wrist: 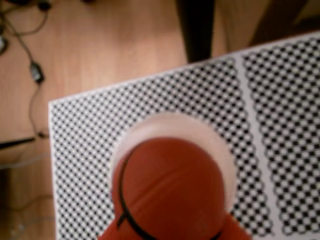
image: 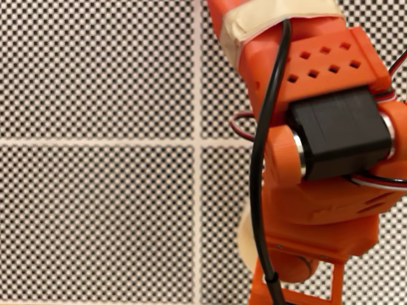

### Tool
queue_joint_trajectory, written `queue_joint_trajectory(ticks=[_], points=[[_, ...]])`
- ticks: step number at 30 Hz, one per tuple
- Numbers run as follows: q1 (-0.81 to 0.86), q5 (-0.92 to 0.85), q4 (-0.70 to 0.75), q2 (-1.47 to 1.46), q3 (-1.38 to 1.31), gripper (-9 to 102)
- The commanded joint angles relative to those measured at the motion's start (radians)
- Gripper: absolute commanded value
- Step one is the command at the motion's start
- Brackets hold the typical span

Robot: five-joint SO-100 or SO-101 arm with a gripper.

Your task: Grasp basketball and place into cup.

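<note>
Hovering our arm over the checkered mat | cup directly below, ready to catch | ball carried above its mouth | fingers hidden, so we cannot tell their grip.

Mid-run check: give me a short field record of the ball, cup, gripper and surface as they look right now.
ball: basketball, orange-red with a black seam, large in the wrist view, directly over the cup mouth
cup: cup, its white rim ringing the ball from behind; a pale edge peeks past the arm in the fixed view
gripper: orange parts at the ball's lower edge; jaw state cannot be told
arm: orange arm with a black cable, above the cup
surface: checkered mat on a wooden floor
</note>
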Motion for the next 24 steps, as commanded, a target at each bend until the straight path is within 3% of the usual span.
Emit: queue_joint_trajectory(ticks=[1,9,16,21,24], points=[[-0.017,-0.005,0.003,-0.003,-0.067,21],[-0.037,0.011,0.003,-0.094,-0.198,39],[-0.04,0.014,0.009,-0.166,-0.301,46],[-0.04,0.021,0.086,-0.249,-0.469,42],[-0.032,0.025,0.173,-0.321,-0.629,30]])
